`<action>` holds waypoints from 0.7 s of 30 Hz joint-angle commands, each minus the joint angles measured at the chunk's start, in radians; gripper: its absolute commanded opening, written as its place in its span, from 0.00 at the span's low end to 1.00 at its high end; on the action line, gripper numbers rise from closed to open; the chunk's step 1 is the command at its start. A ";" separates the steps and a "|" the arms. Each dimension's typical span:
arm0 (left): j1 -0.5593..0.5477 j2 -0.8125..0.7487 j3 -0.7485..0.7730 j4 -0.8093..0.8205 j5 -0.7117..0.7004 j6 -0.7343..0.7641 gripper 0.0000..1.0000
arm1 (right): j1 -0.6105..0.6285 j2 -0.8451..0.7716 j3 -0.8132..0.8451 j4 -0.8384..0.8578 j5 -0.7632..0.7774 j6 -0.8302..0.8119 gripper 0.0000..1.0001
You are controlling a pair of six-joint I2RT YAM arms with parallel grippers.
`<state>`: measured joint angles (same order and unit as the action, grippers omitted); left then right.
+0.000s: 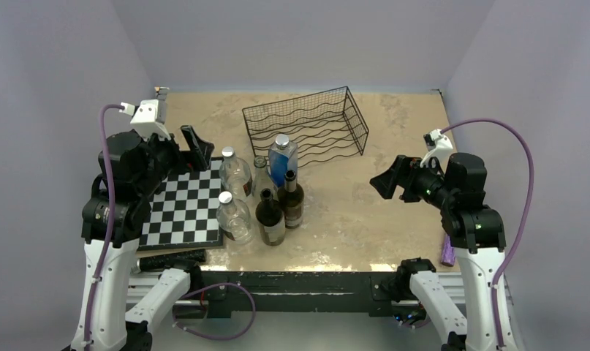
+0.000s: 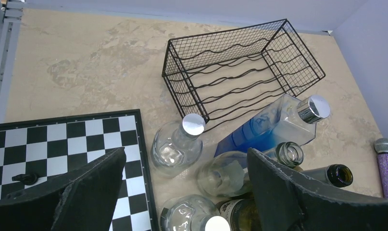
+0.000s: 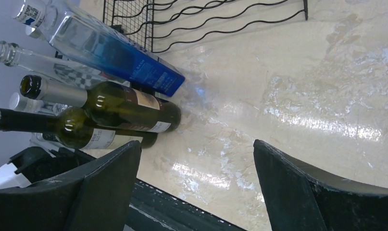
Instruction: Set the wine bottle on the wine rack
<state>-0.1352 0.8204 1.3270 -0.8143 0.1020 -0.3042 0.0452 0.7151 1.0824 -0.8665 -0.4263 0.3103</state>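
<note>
Top external: wine bottles (image 1: 290, 199) stand upright on desk (image 1: 394, 131), to the left of right tool (image 1: 383, 181), path open. Clear bottles (image 1: 235, 174) stand between them and left tool (image 1: 197, 146). Both tools apart, empty.

You had a tan table (image 1: 394, 219) carrying a black wire rack (image 1: 306, 128); bottles (image 1: 270, 216) clustered just in front of it, a chessboard (image 1: 186, 208) front-left of it.

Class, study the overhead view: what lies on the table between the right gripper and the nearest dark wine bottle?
Nothing: only bare table separates the right gripper from that wine bottle, as the top view shows.
</note>
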 commanded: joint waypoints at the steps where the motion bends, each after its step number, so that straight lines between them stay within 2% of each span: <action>1: 0.006 -0.007 0.000 0.040 0.035 -0.008 0.99 | -0.003 0.000 0.062 -0.006 -0.013 -0.016 0.92; 4: 0.006 -0.014 0.002 0.038 0.056 -0.004 0.99 | -0.001 0.001 0.062 0.007 -0.081 -0.002 0.98; 9: 0.006 -0.043 0.000 0.048 0.127 -0.003 0.99 | -0.001 -0.015 0.041 0.101 -0.219 0.033 0.99; 13: 0.006 -0.073 -0.007 0.065 0.214 0.004 0.99 | 0.028 0.061 0.103 0.063 -0.321 0.004 0.98; 17: 0.006 -0.086 -0.008 0.083 0.342 0.016 0.99 | 0.293 0.114 0.162 0.087 -0.068 -0.052 0.99; 21: 0.006 -0.095 0.002 0.080 0.491 0.041 0.99 | 0.470 0.210 0.226 0.149 0.045 -0.030 0.98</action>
<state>-0.1341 0.7265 1.3235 -0.7753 0.4038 -0.2943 0.3908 0.8593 1.2240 -0.8078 -0.5301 0.2943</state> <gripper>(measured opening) 0.993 0.985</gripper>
